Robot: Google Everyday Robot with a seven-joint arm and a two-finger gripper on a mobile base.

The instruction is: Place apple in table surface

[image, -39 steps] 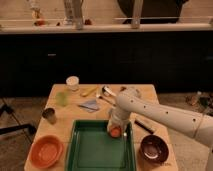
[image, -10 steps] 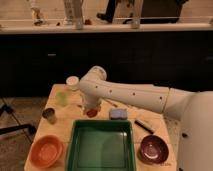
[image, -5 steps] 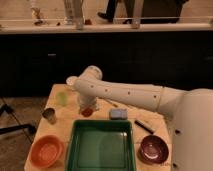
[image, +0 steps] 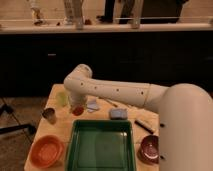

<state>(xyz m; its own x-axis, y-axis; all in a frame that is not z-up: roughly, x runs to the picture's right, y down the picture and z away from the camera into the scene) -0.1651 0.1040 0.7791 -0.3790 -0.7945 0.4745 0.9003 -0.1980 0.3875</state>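
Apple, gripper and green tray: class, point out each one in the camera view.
apple (image: pixel 78 110), camera view, its visible red front.
gripper (image: pixel 77 106), camera view, shut on the apple, over the table's far left.
green tray (image: pixel 100 123), camera view, its far rim.

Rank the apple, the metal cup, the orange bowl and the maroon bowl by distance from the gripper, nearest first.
Gripper is over the table's left side.
1. Apple, at the gripper.
2. Metal cup, to its left.
3. Orange bowl, front left.
4. Maroon bowl, front right.
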